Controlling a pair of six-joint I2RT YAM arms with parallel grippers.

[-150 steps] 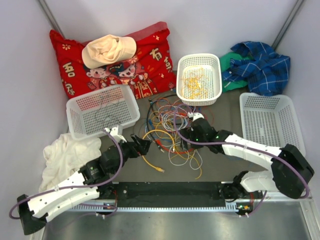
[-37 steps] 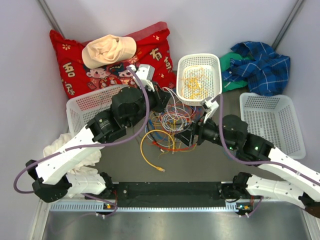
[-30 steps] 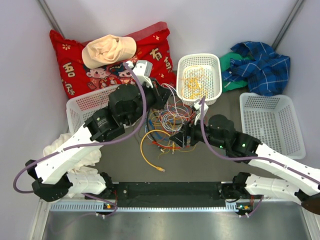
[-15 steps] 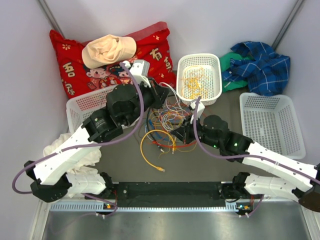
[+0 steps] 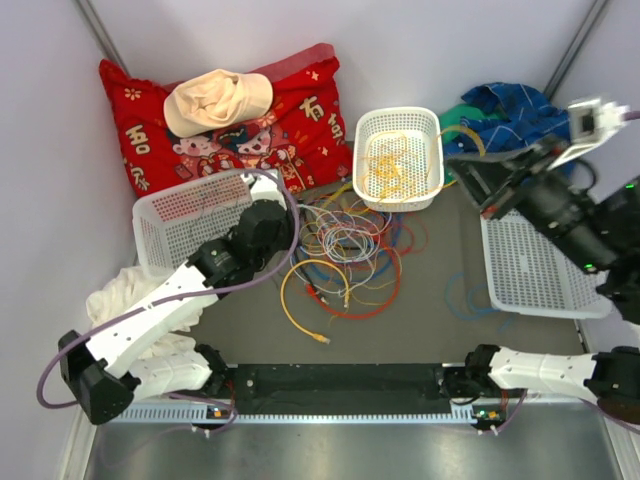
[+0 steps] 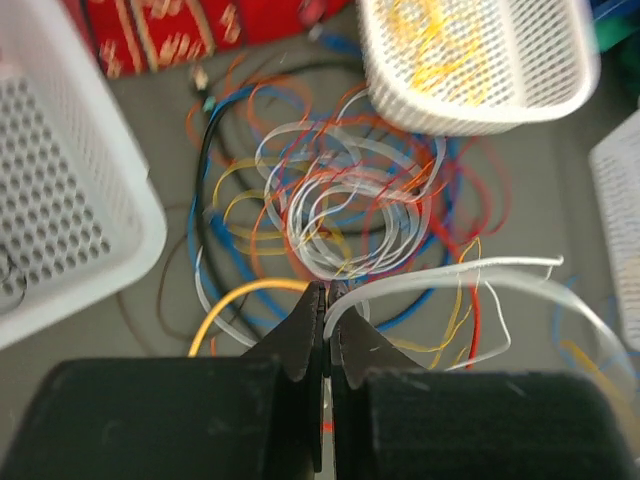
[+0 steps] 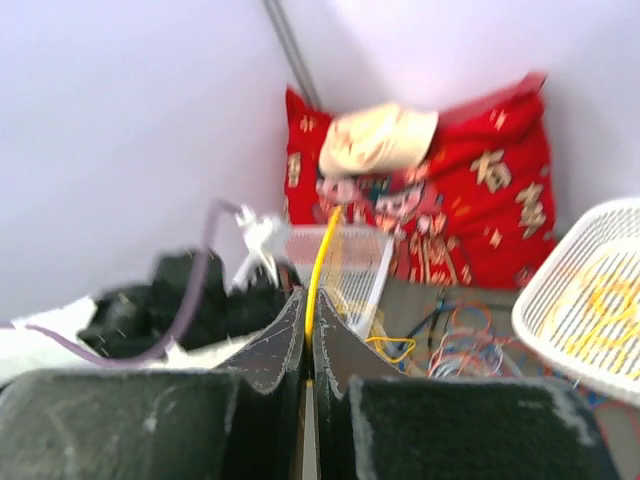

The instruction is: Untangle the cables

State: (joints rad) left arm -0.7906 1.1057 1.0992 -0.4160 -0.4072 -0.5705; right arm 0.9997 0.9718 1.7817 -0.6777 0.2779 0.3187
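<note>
The cables (image 5: 345,245) lie in a loose tangle of red, blue, white, orange and yellow loops on the grey table between the baskets. My left gripper (image 6: 325,291) hangs over the tangle's near-left side, shut on a white cable (image 6: 450,275) that curves off to the right. In the top view its black wrist (image 5: 265,226) hides the fingers. My right gripper (image 7: 308,296) is raised high, shut on a thin yellow cable (image 7: 320,255). In the top view that yellow cable (image 5: 460,131) arcs out from the right gripper (image 5: 478,178).
A white basket (image 5: 361,150) with yellow wires stands behind the tangle. More white baskets sit at the left (image 5: 150,214) and the right (image 5: 545,262). A red cushion (image 5: 300,120) with a beige hat (image 5: 215,100), a blue plaid cloth (image 5: 525,125) and a white cloth (image 5: 130,300) lie around. A blue cable (image 5: 470,300) lies apart.
My right gripper shut and rose almost straight up with the yellow cable. My left arm rose a little, and its gripper shut.
</note>
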